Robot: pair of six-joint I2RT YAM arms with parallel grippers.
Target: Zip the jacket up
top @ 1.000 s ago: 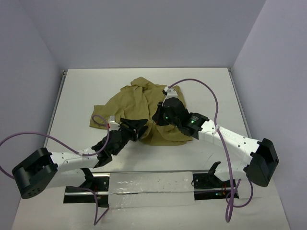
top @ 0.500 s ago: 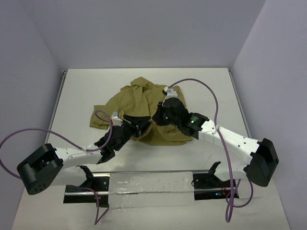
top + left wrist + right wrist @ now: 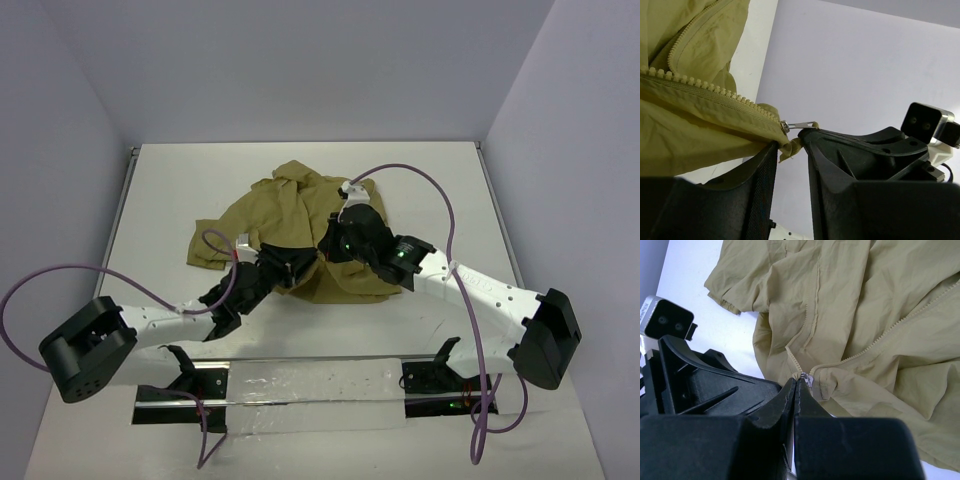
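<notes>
**A:** What do we see closest to us?

**B:** We see two arms. The left arm (image 3: 150,322) comes to the jacket (image 3: 285,205) from its near left side. The right arm (image 3: 480,288) comes to it from its near right side.

**A:** Where are the hands?

**B:** They meet at the middle of the jacket's near edge, just beside each other. The left gripper (image 3: 790,145) has its fingers a bit apart. A little tip of the jacket's bottom edge pokes into the gap. We do not see it squeezed flat.

**A:** And the other one?

**B:** The right gripper (image 3: 796,382) has its fingers pressed tight together. It pinches the jacket right at the low end of the zip (image 3: 715,91). The small silver zip pull (image 3: 801,123) reaches up to its tip.

**A:** Is the zip done up?

**B:** No. Past the hands, the two rows of teeth run apart, so the jacket's front is open.

**A:** Where does the jacket lie?

**B:** It lies bunched up, with the white table (image 3: 170,190) under it. We see table on every side of the jacket. One sleeve (image 3: 208,252) sticks out on the jacket's left.

**A:** And farthest away?

**B:** A purple cable (image 3: 425,180) loops beside the jacket's far right side. Behind the jacket stand pale walls (image 3: 300,70).
</notes>
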